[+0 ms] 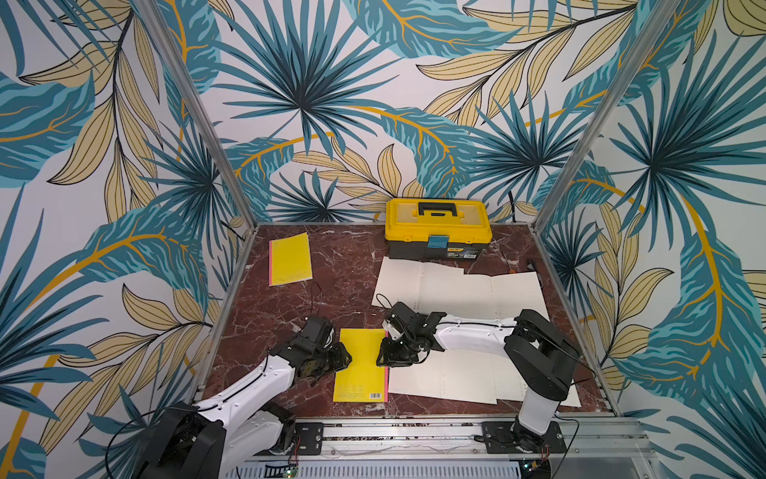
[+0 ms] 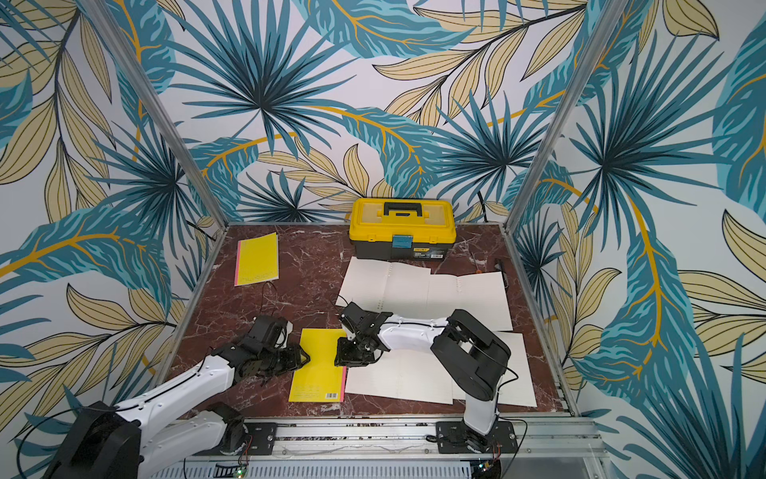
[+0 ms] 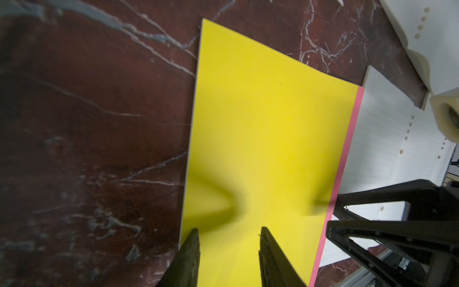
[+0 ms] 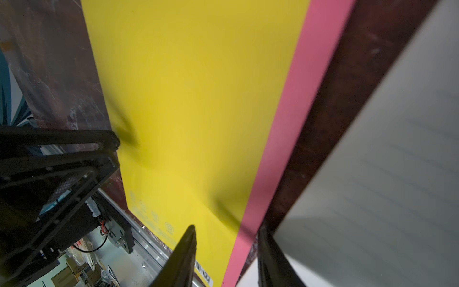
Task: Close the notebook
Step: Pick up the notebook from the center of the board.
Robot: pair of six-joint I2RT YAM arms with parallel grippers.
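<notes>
Nearest the lens, your left arm (image 1: 244,387) rises from the near rail (image 1: 414,435) and reaches over the marbled red table (image 1: 331,286). The left gripper (image 1: 347,359) sits at the notebook's open-page edge, spread apart with nothing between its jaws. In its wrist view, two dark fingers (image 3: 191,248) stand over the yellow cover.

Directly beyond those tips, between both grippers, lies the notebook (image 1: 359,375). It is shut and flat on the table, yellow cover up. Its long axis runs straight away from the near rail, crosswise to both grippers. A barcode (image 1: 375,396) marks its near end. The pink spine strip (image 4: 298,119) runs along the side facing the right gripper (image 1: 382,357).

That gripper points at the spine from the opposite side, jaws likewise parted and holding nothing. One finger hovers over yellow cover, the other past the pink strip.

Behind the right gripper, under its arm, open ruled notebooks (image 1: 447,379) cover the table. Well beyond the left gripper lies a second yellow notebook (image 1: 290,259), and well beyond the right gripper stands a yellow toolbox (image 1: 437,228).
</notes>
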